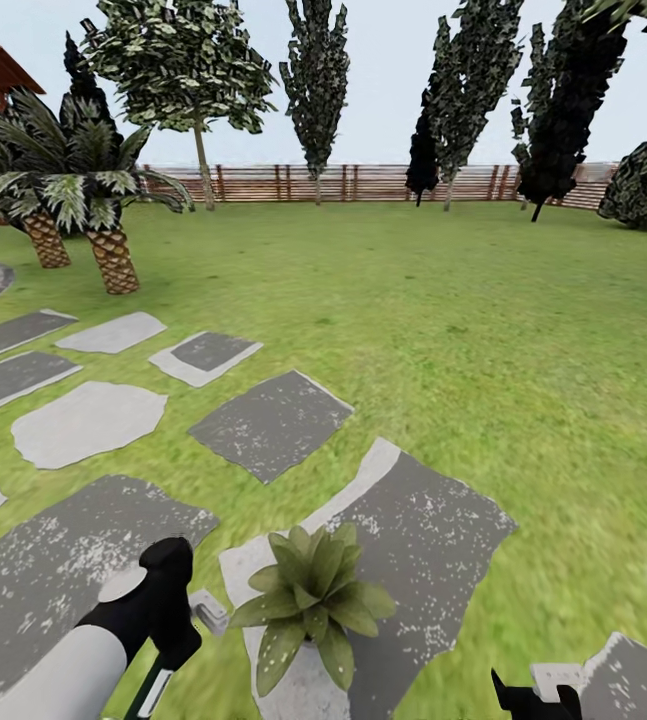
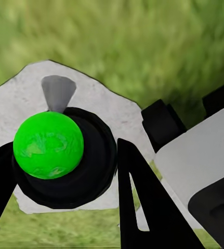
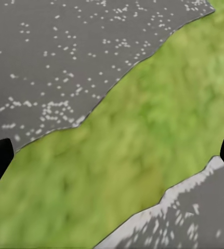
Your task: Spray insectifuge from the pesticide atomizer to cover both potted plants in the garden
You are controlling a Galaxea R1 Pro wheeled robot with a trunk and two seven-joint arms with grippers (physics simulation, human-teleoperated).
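Ahead, open lawn (image 1: 483, 330) runs to the fence (image 1: 363, 182); a potted plant (image 1: 313, 595) stands on a stepping stone (image 1: 433, 540). The left hand (image 2: 65, 171) grips the green-topped sprayer (image 2: 48, 145), seen at the wrist. The right hand (image 3: 112, 155) is spread wide, empty, over a grass strip between stones.

- No text, label, brand, number or sign can be read in any of the views.
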